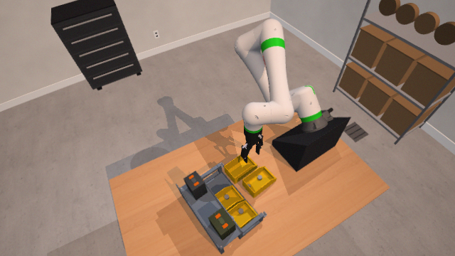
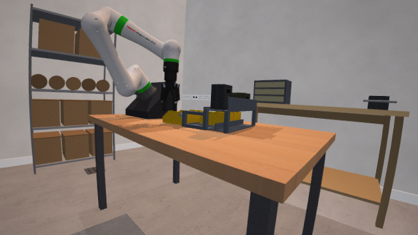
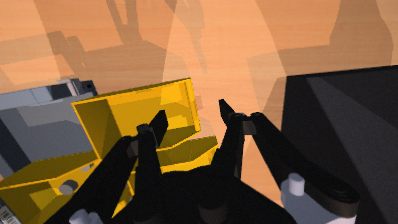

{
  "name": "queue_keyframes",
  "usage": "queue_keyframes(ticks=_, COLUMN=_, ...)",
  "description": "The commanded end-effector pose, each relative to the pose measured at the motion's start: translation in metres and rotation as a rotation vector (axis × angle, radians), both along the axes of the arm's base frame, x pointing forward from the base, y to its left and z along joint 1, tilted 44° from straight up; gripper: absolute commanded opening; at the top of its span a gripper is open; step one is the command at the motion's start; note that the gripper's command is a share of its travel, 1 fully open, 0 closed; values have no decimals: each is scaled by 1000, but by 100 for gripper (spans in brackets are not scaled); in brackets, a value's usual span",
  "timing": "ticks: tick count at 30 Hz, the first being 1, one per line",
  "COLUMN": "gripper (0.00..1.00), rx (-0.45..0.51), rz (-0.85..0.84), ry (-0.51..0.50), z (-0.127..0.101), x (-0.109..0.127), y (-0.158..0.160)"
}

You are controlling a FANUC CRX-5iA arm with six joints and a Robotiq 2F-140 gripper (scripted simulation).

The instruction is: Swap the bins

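Note:
The empty yellow bin (image 1: 237,171) (image 2: 171,118) (image 3: 112,120) stands upright on the table beside the shelf's end. The bin with parts (image 1: 264,185) (image 3: 197,145) stands upright next to it on the table; grey parts show inside. The grey shelf (image 1: 203,210) (image 3: 35,132) has a gap at one end and two yellow bins (image 1: 222,201) (image 1: 247,221) in the rest, each with a grey part. My gripper (image 1: 252,156) (image 3: 193,112) is partly open, empty, over the empty bin's end away from the shelf; that end wall shows between the fingertips in the wrist view.
A black case (image 1: 195,186) (image 2: 219,96) and a dark green case (image 1: 222,224) (image 2: 240,95) stand on the shelf's upper board. The arm's black pedestal (image 1: 309,146) (image 2: 144,109) (image 3: 345,125) stands on the table (image 1: 341,192) (image 2: 277,153), on the other side of the gripper from the shelf.

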State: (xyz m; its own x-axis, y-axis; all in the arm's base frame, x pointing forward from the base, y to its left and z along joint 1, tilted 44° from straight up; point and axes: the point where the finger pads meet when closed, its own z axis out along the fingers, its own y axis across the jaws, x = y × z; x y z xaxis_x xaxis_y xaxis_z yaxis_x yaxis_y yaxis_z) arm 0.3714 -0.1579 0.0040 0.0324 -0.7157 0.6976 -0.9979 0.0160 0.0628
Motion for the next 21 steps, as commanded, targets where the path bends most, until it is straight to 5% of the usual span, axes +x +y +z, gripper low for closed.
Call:
queue_keyframes(ticks=1, gripper=62, rx=0, rz=1, ry=-1, z=6, x=1, y=6)
queue_keyframes(ticks=21, gripper=62, rx=0, rz=1, ry=-1, z=32, x=3, y=31)
